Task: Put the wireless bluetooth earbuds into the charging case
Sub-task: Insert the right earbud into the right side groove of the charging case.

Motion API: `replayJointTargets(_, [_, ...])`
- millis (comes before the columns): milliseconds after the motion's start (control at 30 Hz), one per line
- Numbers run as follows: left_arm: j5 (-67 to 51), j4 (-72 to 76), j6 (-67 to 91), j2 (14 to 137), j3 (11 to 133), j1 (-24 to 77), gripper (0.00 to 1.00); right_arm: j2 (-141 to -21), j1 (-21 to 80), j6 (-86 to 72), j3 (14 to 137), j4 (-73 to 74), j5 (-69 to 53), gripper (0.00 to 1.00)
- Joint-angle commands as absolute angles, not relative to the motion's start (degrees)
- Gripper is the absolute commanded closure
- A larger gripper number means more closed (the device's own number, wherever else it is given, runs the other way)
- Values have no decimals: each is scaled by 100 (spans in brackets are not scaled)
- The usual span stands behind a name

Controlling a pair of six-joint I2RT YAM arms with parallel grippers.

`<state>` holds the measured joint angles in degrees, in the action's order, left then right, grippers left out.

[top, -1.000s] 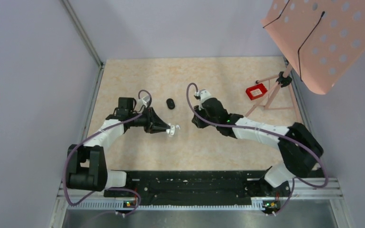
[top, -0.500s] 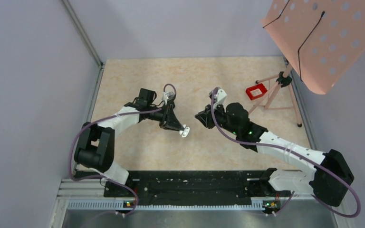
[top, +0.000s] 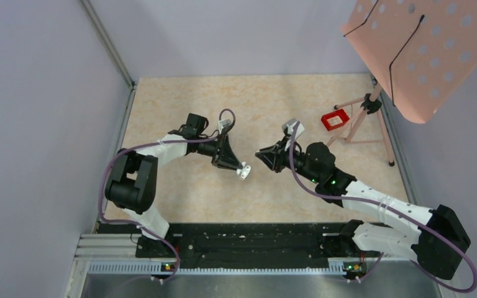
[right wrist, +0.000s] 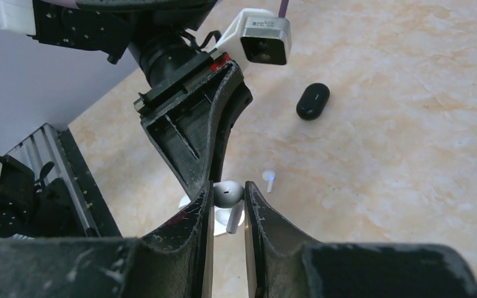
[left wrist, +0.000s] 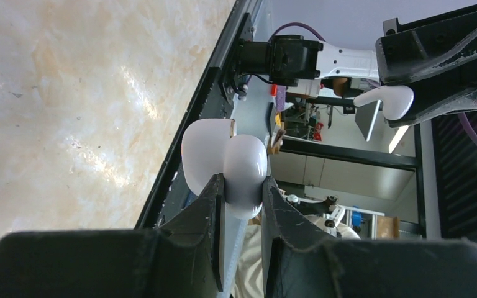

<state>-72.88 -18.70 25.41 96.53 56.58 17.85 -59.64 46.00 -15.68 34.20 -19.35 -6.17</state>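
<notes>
Wireless bluetooth earbuds show in two places: one white stemmed earbud [right wrist: 227,192] is pinched between the fingers of the right end effector [right wrist: 228,200], its round head between the tips and its stem pointing down. A second white earbud [right wrist: 269,180] lies just beyond it, on the bench [top: 254,99] as far as I can tell. The left end effector [left wrist: 243,192] is clenched on the white charging case [left wrist: 223,161], which sticks out past the fingertips. The case shows two rounded halves, so it looks open, but its inside cannot be seen. In the top view the two end effectors point at each other over the middle of the bench. The case [top: 243,171] is near the tips of the right end effector [top: 262,153] but does not touch them. The left wrist view shows the held earbud [left wrist: 388,99] well to the upper right of the case. A small black rounded piece [right wrist: 312,101] lies on the bench behind the left end effector; I cannot tell if it is a bud or a case. At the far right of the bench stands a pink perforated board [top: 422,43] on a thin stand, with a small red object [top: 335,119] beside its legs.
</notes>
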Motion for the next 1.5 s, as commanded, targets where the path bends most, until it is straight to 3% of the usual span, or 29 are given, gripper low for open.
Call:
replayJointTargets(0, [-7704,-2074,2657,9569,5945,1806,100,-5855,4606,-1845,3373,-2654,-772,100])
replayJointTargets(167, [-7632,-2120,3093,9499,6195,1844,100,-5965,4606,-1950,3261,-3136,-783,100])
replayJointTargets(433, [-7593,-111,5446,9391,5845,1871,100,-6149,4607,-1910,2923,-4296,-703,100])
replayJointTargets(667, [-7766,2899,7982,9347,5325,1880,100,-6181,4620,-1708,2298,-5628,-536,100])
replayJointTargets(1467, [-7800,2936,7972,9223,5372,1996,100,-6919,4615,-1755,2344,-6858,-278,100])
